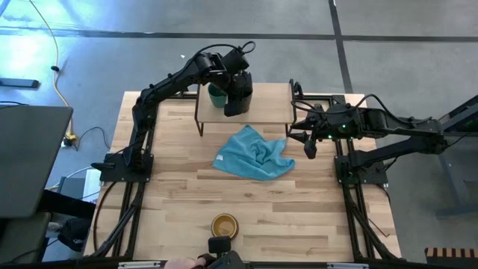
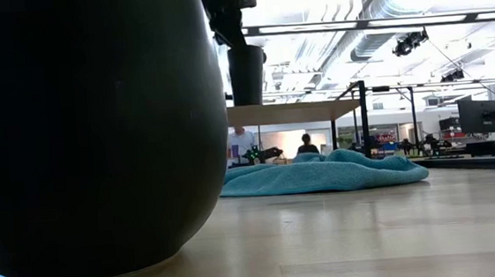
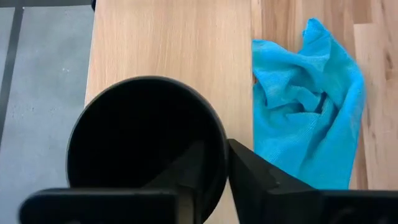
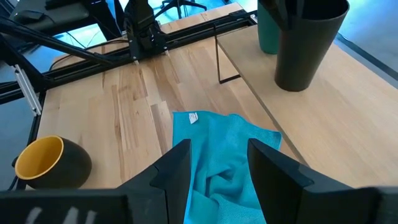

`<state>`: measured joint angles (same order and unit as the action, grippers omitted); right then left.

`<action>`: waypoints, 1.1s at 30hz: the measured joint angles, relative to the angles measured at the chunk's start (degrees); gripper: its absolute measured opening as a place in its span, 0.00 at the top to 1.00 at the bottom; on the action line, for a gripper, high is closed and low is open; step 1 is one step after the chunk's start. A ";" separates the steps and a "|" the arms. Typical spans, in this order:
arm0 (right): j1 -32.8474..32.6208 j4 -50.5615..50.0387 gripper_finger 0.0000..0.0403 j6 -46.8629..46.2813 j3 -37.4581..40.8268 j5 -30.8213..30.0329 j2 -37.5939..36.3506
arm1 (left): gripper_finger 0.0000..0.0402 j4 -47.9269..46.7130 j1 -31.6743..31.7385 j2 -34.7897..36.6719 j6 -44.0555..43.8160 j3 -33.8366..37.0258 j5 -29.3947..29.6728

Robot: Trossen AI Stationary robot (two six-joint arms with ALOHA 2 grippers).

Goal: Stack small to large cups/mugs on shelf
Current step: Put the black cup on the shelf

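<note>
We see the left gripper over the shelf, its fingers clamped on the rim of the black cup, one finger inside the wall and one outside, as the left wrist view shows. In the low view the black cup stands on the shelf board, its base touching the wood. The small teal cup stands on the shelf just beside the black cup, toward the left arm's side; the right wrist view shows the two close together. The largest dark mug, yellow inside, sits well apart near the table's front edge, with a blue cloth lying between it and the shelf. The right gripper waits beside the shelf's right end, fingers apart and holding nothing. We judge the chief risks to be these: moving the black cup so near the teal cup could nudge or tip the latter off the shelf's edge; and a one-wall rim grip lets the cup tilt, so it may tip over.
</note>
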<state>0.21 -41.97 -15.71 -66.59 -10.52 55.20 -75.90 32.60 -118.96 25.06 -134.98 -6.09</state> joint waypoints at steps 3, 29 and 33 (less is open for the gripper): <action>0.00 -0.03 0.63 -0.31 0.00 0.00 0.00 | 0.80 -0.30 -0.02 -0.02 0.00 0.00 0.56; 0.00 -1.17 0.63 -0.80 0.00 0.00 0.01 | 0.77 2.92 -0.02 -0.02 -0.93 -0.02 2.10; 0.00 -1.16 0.63 -0.80 0.00 0.00 0.02 | 0.77 2.97 0.00 -0.02 -0.92 -0.02 2.23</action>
<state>0.21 -43.13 -16.51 -66.59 -10.52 55.22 -72.93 32.60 -118.98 24.14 -135.00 -3.86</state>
